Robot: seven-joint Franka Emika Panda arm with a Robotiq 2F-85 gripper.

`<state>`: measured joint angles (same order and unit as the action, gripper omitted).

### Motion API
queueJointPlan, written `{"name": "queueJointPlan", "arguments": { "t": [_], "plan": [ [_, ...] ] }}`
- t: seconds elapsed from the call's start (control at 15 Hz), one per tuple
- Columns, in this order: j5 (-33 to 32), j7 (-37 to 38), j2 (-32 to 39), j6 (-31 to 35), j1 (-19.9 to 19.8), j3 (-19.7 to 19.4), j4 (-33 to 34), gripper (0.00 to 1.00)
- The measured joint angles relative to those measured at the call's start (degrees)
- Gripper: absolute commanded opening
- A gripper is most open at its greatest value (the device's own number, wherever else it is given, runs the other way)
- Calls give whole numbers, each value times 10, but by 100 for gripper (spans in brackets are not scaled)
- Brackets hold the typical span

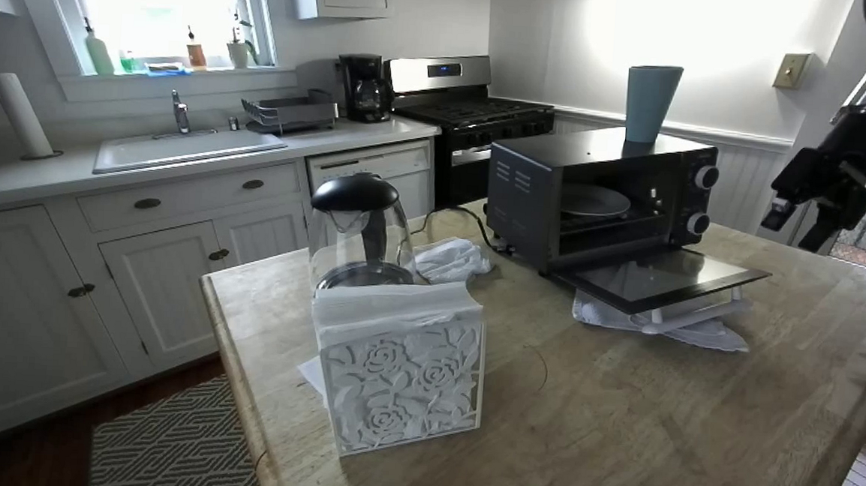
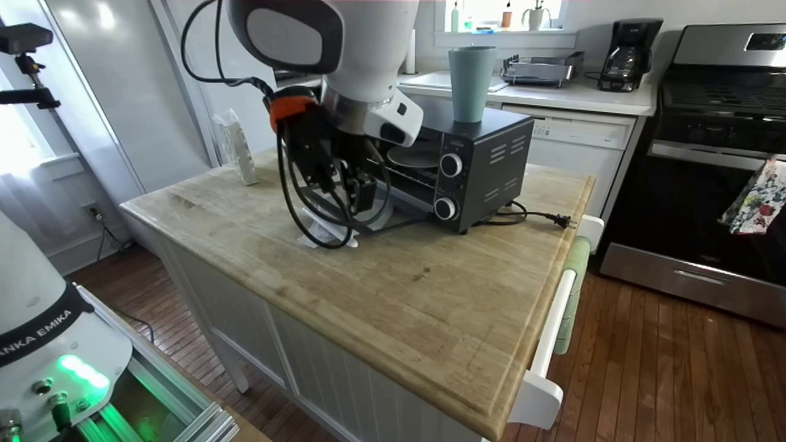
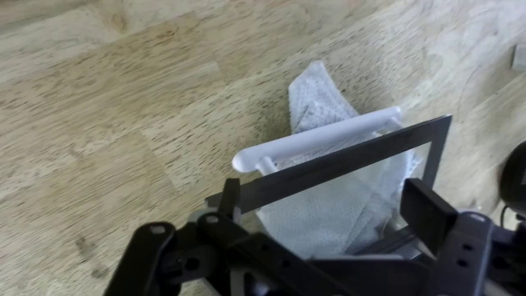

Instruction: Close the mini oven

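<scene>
The white-framed glass window [image 1: 158, 8] is overexposed by daylight; the smooth white wall [image 1: 653, 27] is bleached by glare; the white panelled lower cabinets [image 1: 12, 307] are dimly lit.

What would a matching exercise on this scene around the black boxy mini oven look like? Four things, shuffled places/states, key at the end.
Things
1. Glass drop-down door with a dark frame
2. Tall tapered blue-green cup
3. Round grey plate
4. Black two-fingered gripper

Places or states
A. Standing on top of the black boxy mini oven
B. Jaws spread apart
C. Lowered, open
D. Inside the mini oven

Right pairs: 1-C; 2-A; 3-D; 4-B
</scene>
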<state>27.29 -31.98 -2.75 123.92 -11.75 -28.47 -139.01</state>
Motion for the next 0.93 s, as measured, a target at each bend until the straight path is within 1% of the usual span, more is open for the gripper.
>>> {"name": "queueJointPlan", "arguments": {
  "t": [0.07, 0.2, 0.53, 0.73, 0.93],
  "plan": [
    [5, -4, 16, 17, -5, 4, 4, 100],
    [10, -5, 35, 26, -9, 8, 12, 100],
    [12, -4, 40, 26, -13, 14, 17, 100],
    [12, 1, 42, 29, -36, 30, 17, 100],
    [12, 2, 50, 29, -61, 32, 21, 100]
  ]
}}
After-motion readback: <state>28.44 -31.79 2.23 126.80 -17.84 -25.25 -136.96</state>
